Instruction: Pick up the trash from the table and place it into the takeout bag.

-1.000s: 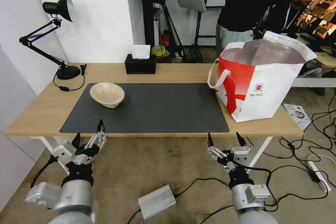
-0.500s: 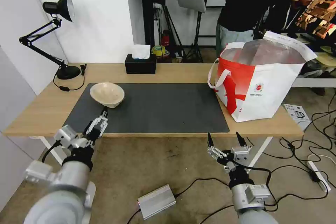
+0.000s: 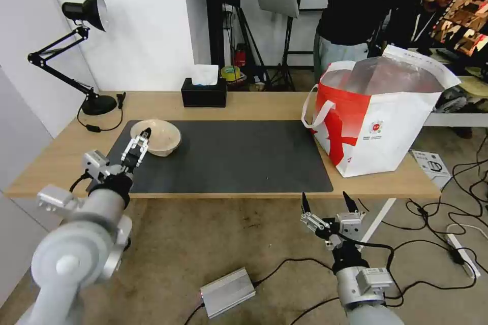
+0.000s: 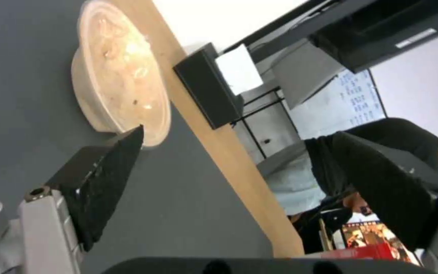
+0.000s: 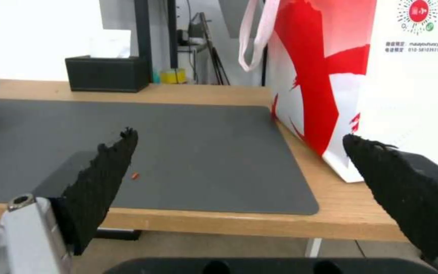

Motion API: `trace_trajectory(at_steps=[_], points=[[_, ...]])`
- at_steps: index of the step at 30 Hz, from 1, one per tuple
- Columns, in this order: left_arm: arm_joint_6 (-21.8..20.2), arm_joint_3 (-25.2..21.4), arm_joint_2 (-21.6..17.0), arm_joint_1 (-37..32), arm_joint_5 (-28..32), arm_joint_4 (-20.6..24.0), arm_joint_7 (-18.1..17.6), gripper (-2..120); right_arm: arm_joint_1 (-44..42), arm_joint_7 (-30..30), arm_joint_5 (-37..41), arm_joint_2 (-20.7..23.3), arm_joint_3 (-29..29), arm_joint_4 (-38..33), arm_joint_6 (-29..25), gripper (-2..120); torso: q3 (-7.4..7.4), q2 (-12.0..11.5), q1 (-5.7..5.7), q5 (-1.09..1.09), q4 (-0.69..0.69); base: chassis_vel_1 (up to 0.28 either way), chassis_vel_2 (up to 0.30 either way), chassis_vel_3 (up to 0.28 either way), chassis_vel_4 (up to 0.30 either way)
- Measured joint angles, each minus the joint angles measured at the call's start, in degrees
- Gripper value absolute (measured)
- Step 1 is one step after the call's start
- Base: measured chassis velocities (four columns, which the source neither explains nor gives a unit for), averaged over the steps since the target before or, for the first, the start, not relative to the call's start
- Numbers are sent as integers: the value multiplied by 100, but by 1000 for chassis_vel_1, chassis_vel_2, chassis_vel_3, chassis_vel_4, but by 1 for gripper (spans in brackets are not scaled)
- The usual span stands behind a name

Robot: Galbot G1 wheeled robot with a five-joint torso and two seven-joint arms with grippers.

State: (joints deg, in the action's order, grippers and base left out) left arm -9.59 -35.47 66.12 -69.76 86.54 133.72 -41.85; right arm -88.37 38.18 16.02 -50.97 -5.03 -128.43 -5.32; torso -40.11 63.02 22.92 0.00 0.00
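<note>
One piece of trash, a shallow beige bowl [image 3: 161, 137], stands on the dark mat [image 3: 229, 157] at the left end of the table [image 3: 254, 104]. My left gripper [image 3: 138, 141] hovers over the mat just in front of it, open and holding nothing. In the left wrist view one fingertip [image 4: 130, 142] nearly meets the bowl's [image 4: 118, 80] rim, and the left gripper [image 4: 239, 133] is turned on its side. My right gripper [image 3: 325, 202] is open and idle in front of the table's front edge. The takeout bag [image 3: 386, 127] stands open at the right end, foil lining showing.
A black tissue box [image 3: 204, 92] sits at the back edge and a black desk lamp [image 3: 84, 51] at the back left corner. A small crumb [image 5: 135, 175] lies on the mat. Cables and a silver box [image 3: 227, 292] lie on the floor. People stand behind the table.
My left arm has risen a little and reached forward over the mat to the bowl, turning its gripper sideways. The right arm, bowl and bag have not moved.
</note>
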Motion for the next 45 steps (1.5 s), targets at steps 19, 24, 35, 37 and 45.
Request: trace_trajectory(at_steps=[19,24,35,37,45], points=[[-18,355,-192,1175,314,-1224,-939,100,0,0,0,0,0,0,0,100,0,0,0,-1,0,0,0,0,0],[-20,405,-200,1320,288,-1406,-1044,100,0,0,0,0,0,0,0,100,0,0,0,-1,0,0,0,0,0],[-27,543,-232,1625,274,-1728,-1205,100,0,0,0,0,0,0,0,100,0,1,0,0,0,0,0,0,0],[-35,636,-207,1792,270,-1911,-1241,100,0,0,0,0,0,0,0,100,0,1,0,0,0,0,0,0,0],[-65,803,-143,2019,154,-2196,-1370,100,0,0,0,0,0,-1,0,100,0,0,0,0,0,0,0,0,0]])
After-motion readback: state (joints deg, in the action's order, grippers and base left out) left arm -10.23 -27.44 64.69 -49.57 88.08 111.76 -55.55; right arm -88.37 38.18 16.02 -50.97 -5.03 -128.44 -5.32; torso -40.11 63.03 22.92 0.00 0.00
